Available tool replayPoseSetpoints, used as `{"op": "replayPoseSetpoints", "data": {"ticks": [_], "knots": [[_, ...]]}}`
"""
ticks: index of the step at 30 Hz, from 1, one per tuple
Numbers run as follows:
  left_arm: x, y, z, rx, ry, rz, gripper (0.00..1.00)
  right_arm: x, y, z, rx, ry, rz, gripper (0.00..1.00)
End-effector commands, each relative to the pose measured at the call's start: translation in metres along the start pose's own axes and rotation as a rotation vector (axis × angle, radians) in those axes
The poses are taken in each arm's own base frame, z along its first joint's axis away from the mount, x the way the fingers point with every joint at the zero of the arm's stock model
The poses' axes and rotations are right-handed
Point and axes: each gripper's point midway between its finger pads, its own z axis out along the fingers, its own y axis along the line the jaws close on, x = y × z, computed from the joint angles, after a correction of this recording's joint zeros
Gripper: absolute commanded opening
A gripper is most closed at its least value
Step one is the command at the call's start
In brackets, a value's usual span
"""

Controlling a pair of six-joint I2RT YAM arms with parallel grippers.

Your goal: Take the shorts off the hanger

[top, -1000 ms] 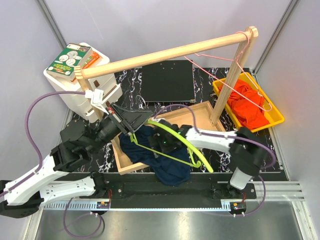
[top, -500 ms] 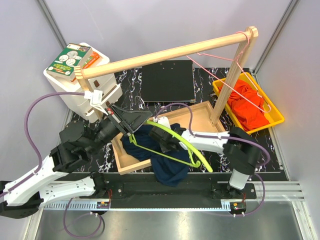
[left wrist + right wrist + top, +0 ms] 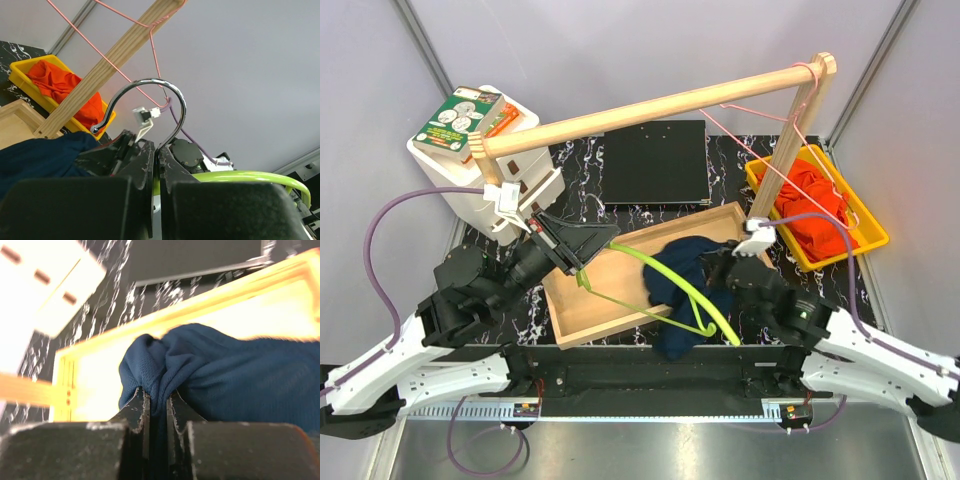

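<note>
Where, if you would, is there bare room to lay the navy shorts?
The left half of the wooden tray is bare, between the left gripper and the navy shorts. The black board behind it is bare. Crowded: the tray's right end, and the yellow bin full of orange shorts.

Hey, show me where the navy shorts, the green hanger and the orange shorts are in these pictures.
navy shorts (image 3: 688, 258): top external view, bunched upper fold.
green hanger (image 3: 250, 175): left wrist view, curved shoulder bar.
orange shorts (image 3: 815, 222): top external view, middle of the heap.
</note>
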Motion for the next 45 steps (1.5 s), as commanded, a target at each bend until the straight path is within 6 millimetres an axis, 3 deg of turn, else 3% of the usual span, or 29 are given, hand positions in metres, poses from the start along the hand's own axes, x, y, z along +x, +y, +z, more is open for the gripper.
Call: {"op": "replayPoseSetpoints", "data": {"ticks": [1,4,8,13,18,21,22,23,25,28,31,35,38,40,41,43,45], "knots": [[-0.017,-0.016,-0.001,0.059,-0.067,-0.03,0.0,-0.02,-0.039,0.009,0.107,-0.109,0.16,0.0],[-0.016,-0.016,0.0,0.059,-0.062,-0.029,0.0,-0.005,-0.059,0.018,0.118,-0.047,0.239,0.0],[-0.017,-0.015,-0.001,0.051,-0.064,-0.028,0.0,-0.015,-0.07,0.017,0.088,-0.109,0.333,0.0],[-0.018,-0.015,-0.002,0.049,-0.064,-0.025,0.0,-0.008,-0.087,0.012,0.108,-0.151,0.404,0.0],[-0.018,-0.014,-0.003,0.046,-0.061,-0.026,0.0,-0.017,-0.121,-0.002,0.183,-0.245,0.524,0.0],[-0.018,-0.016,-0.004,0.05,-0.058,-0.029,0.0,-0.022,-0.129,0.0,0.204,-0.229,0.547,0.0],[-0.018,-0.016,-0.005,0.05,-0.058,-0.027,0.0,-0.031,-0.143,0.001,0.246,-0.257,0.566,0.0],[-0.02,-0.017,-0.005,0.052,-0.06,-0.028,0.0,-0.029,-0.145,0.005,0.247,-0.229,0.575,0.0],[-0.021,-0.017,-0.008,0.052,-0.065,-0.027,0.0,-0.045,-0.163,0.003,0.289,-0.278,0.598,0.0],[-0.023,-0.018,-0.011,0.05,-0.067,-0.027,0.0,-0.067,-0.171,0.001,0.279,-0.313,0.605,0.0],[-0.022,-0.016,-0.012,0.045,-0.064,-0.024,0.0,-0.087,-0.198,0.0,0.299,-0.352,0.67,0.0],[-0.022,-0.017,-0.011,0.047,-0.062,-0.029,0.0,-0.113,-0.235,-0.021,0.281,-0.427,0.749,0.0],[-0.021,-0.02,-0.01,0.05,-0.043,-0.005,0.0,-0.13,-0.243,-0.034,0.244,-0.45,0.764,0.0],[-0.019,-0.019,-0.01,0.052,-0.03,0.014,0.0,-0.146,-0.262,-0.046,0.246,-0.503,0.794,0.0],[-0.019,-0.02,-0.01,0.056,-0.032,0.015,0.0,-0.154,-0.255,-0.048,0.193,-0.483,0.798,0.0],[-0.015,-0.02,-0.008,0.061,-0.017,0.03,0.0,-0.173,-0.266,-0.059,0.184,-0.528,0.81,0.0],[-0.012,-0.02,-0.005,0.064,-0.003,0.047,0.0,-0.198,-0.26,-0.068,0.168,-0.563,0.772,0.0]]}}
